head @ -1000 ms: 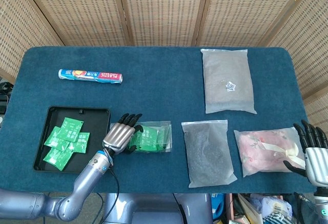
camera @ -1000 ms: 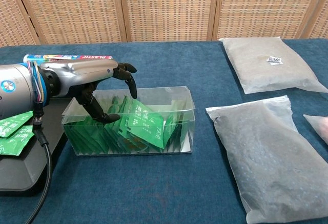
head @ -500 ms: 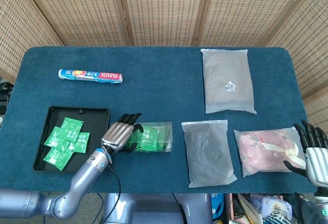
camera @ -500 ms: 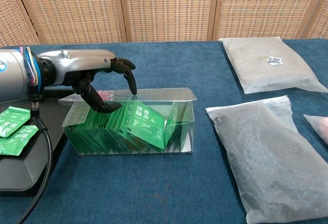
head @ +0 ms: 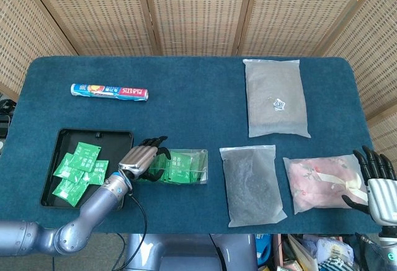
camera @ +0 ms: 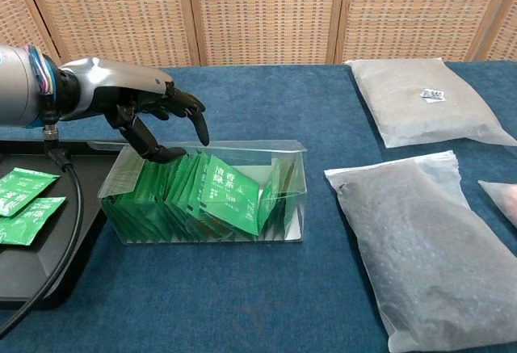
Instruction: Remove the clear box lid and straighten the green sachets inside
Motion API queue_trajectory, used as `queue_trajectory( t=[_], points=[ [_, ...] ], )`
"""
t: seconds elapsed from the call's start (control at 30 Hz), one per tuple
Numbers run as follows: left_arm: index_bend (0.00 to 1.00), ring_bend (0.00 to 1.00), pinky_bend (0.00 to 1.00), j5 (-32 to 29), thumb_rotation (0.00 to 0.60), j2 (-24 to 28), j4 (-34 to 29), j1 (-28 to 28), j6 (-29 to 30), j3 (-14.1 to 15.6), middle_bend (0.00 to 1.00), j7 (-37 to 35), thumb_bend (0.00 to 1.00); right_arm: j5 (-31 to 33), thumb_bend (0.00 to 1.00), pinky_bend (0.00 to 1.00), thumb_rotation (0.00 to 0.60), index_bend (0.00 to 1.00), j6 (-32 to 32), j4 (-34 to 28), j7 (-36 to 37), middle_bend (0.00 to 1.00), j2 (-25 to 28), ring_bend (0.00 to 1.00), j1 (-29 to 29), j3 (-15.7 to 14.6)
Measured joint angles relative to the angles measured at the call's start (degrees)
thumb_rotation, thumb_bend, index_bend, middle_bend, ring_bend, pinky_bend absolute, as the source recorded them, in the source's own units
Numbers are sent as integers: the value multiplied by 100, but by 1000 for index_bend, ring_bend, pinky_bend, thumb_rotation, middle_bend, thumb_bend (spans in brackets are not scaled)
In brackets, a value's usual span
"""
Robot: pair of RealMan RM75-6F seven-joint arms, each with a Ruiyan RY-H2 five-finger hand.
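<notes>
A clear box [camera: 206,228] stands near the table's front, left of centre, packed with green sachets [camera: 228,197] that lean at uneven angles. Its thin clear lid [camera: 250,147] sits raised off the rim and juts out past the box's left end. My left hand [camera: 149,115] hovers over the box's left end and pinches the lid between thumb and fingers. The head view shows the same hand [head: 141,159] over the box [head: 186,167]. My right hand [head: 378,184] stays at the front right edge, fingers apart and holding nothing.
A black tray [head: 51,190] with several loose green sachets [head: 79,168] lies just left of the box. A plastic-wrap roll [head: 109,91] lies at the back left. Two grey bags [head: 276,97] [head: 251,184] and a pink bag [head: 322,181] fill the right half.
My left hand has risen a little. The lid has come up off the rim with it. The right hand barely moved.
</notes>
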Motion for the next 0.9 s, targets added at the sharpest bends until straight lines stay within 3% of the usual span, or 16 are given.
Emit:
queue_trajectory(
  t=[0.53,0.9],
  points=[
    [340,0,0,-989,600,575,516,-492,-1135,-212,0,-918,511,116,0,0,600,0,-126,100,-26,0,-61,0,42,15],
    [340,0,0,-1603,600,926,1025,-718,-2657,-252,0,-1770,521,210,0,0,600,0,-234,190,-60,0,-119,0,80,28]
  ],
)
